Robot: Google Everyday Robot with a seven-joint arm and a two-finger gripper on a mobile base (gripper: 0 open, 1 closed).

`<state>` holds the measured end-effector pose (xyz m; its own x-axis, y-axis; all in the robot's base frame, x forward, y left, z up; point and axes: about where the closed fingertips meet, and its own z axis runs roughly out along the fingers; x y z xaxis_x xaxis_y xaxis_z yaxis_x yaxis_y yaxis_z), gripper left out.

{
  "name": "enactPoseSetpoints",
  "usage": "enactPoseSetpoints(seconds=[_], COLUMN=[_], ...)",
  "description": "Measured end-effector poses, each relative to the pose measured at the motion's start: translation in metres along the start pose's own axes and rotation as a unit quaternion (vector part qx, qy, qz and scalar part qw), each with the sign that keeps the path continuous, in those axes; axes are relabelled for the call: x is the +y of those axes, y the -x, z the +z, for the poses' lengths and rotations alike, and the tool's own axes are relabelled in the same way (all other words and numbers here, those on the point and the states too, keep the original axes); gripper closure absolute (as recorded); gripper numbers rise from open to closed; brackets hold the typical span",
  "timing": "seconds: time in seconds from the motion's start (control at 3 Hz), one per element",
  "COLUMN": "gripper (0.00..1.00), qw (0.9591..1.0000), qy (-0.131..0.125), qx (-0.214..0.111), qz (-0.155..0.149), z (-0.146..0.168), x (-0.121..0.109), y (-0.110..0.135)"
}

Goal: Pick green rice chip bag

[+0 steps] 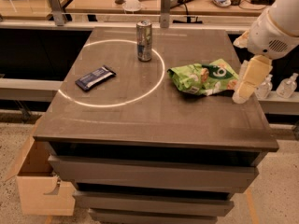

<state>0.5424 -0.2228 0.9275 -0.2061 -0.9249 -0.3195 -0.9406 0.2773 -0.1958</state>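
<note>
The green rice chip bag (204,77) lies flat on the right side of the dark table (154,115), light green with a dark round logo. The gripper (244,87) hangs from the white arm at the right edge of the view, its cream fingers pointing down just to the right of the bag, over the table's right edge. It holds nothing that I can see.
A silver-green drink can (144,40) stands upright at the back middle, on a white painted circle. A dark blue candy bar wrapper (95,77) lies at the left. A cardboard box (37,181) sits on the floor at the lower left. Small clear bottles (288,85) stand beyond the right edge.
</note>
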Motion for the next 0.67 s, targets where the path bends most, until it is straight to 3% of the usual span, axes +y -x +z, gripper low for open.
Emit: enactPoseSetpoints(seconds=[0.33, 0.67], gripper=[0.0, 0.0], qw=[0.9989, 0.9976], qy=[0.031, 0.046], qx=[-0.031, -0.049], qz=[-0.016, -0.017], z=[0.051, 0.076], x=[-0.037, -0.056], y=[0.003, 0.004])
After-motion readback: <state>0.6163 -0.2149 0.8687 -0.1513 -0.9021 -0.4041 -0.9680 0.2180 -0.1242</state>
